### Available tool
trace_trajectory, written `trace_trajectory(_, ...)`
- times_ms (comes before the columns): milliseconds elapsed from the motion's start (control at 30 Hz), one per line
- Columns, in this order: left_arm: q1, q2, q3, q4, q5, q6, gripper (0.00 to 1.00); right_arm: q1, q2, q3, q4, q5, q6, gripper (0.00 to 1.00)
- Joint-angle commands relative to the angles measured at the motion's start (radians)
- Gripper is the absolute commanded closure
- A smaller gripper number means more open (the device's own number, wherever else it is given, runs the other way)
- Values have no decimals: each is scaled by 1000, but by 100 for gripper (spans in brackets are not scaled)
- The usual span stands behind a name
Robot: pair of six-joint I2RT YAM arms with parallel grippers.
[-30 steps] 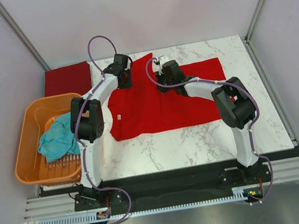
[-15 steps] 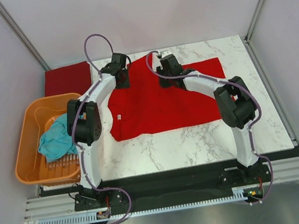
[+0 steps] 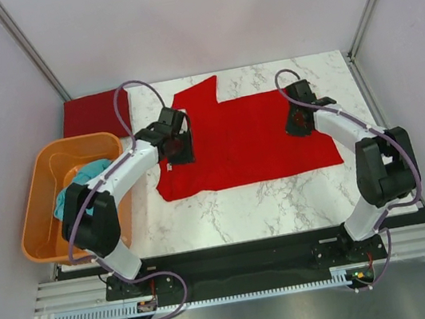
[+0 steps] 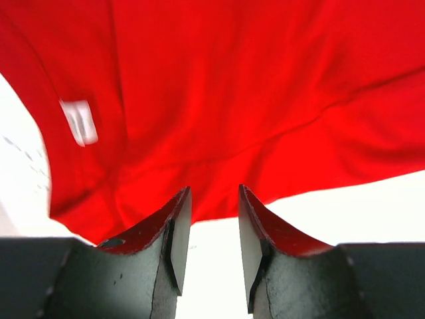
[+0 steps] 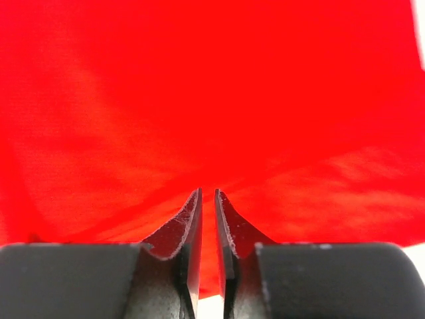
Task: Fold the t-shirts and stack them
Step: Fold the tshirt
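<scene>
Bright red t-shirt point(image 3: 242, 139) lay spread mostly flat mid-table point(image 3: 283, 197), collar end toward the left with the white neck label point(image 3: 170, 167) showing, one sleeve sticking out toward the far edge. Maroon t-shirt point(image 3: 94, 113) sat as a flat rectangle at the far-left corner, apart from the red one. Teal t-shirt point(image 3: 93, 170) was bunched in the orange basket point(image 3: 37, 228), partly hidden under the left arm. Left gripper point(image 3: 180, 144) was at the collar side. Its wrist view showed the jaws parted by a moderate gap with nothing between them, tips at the cloth edge and bare table visible through the gap. Right gripper point(image 3: 299, 117) was over the hem side. Wrist view showed the jaws almost closed, just a thin slit, and creases in the cloth ran into the tips, but the shirt lay flat, so I read it as empty and moving above the shirt. Handling judgement: light, limp knit with no stiffness, so it will drape and bunch if lifted from one point and drag wrinkles if pulled along the marble. It isn't fragile, and slip risk is low once pinched. Best holds are edges and corners: shoulder seam or collar edge for the left, hem corner for the right, taken together so the fold line stays straight. A mid-panel pinch only tents one layer. The far sleeve needs tucking in before any lengthwise fold. Stacking spot looked to be the maroon one.
</scene>
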State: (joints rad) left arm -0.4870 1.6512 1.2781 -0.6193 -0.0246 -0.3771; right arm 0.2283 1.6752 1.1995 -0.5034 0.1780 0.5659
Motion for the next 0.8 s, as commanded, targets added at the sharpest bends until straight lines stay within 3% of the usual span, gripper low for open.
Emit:
trace_trajectory(0,-7,27,-72,-20,28,-95,59,-61,-28,-77,-26,17,35,82)
trace_trajectory(300,-7,87,-189,-52,-173,-122,58,-286,4,-231,57,35,31,82)
trace_trajectory(433,-7,127,-198,-100,-267,-121,58,-323,-17,-297,74,58,45,82)
trace_trajectory(767,-10,72,-189,-134,-235,-105,58,-372,-100,-400,75,190,91,83)
